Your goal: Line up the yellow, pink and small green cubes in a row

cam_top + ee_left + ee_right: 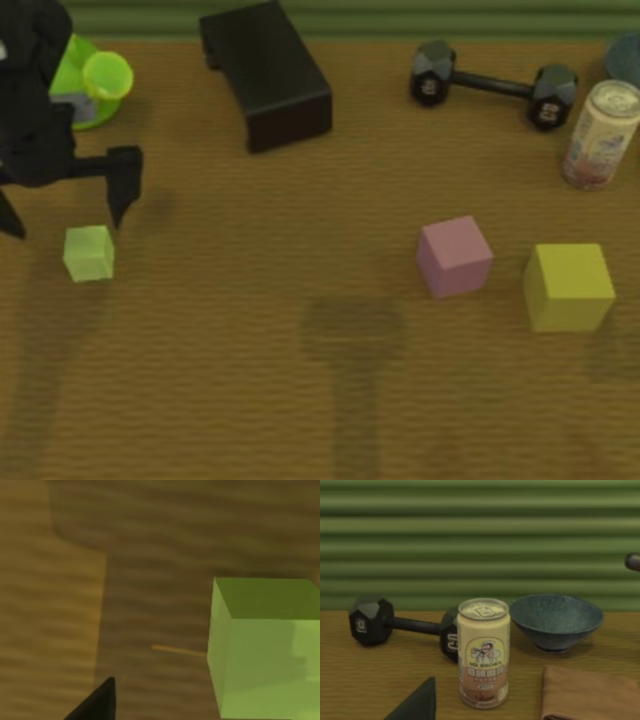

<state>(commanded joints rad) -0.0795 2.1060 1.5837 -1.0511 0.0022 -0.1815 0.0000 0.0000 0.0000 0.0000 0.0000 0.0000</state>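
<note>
My left hand (62, 208) hangs over the small green cube (89, 252) at the worktop's left, fingers spread apart — the pick-up step. Next it must lower, close, then carry it toward the pink (454, 256) and yellow (568, 286) cubes.

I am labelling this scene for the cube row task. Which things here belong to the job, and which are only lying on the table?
For the job:
- yellow cube
- pink cube
- small green cube
- left gripper, open, above the small green cube

Just lying about:
- watering can
- black box
- dumbbell
- drink can
- bowl
</note>
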